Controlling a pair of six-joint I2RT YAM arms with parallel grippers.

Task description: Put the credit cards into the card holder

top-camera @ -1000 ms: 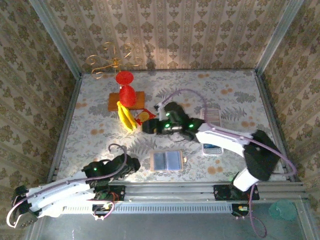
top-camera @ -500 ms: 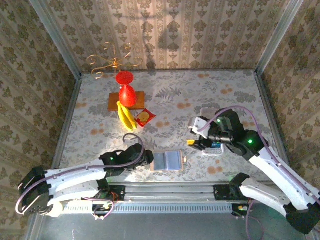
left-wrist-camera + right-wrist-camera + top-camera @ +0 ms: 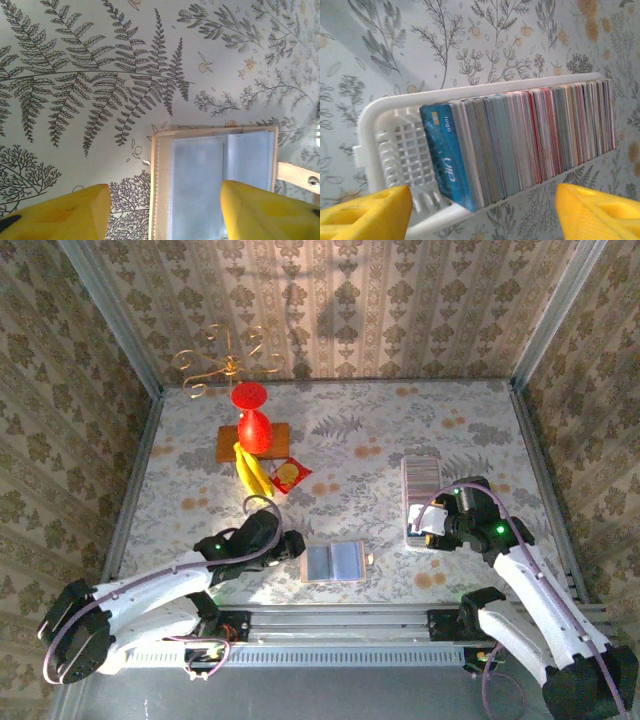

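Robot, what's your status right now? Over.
Left gripper jaws open, at the open holder. Right gripper jaws open, over cards packed in tray. Nothing in the way.

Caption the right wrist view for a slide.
Open yellow fingers hover above a white tray packed with upright credit cards, a blue card endmost.

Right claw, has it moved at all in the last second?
Yes. The right claw has swung right, away from the snack packet, and is now over the near end of the white card tray.
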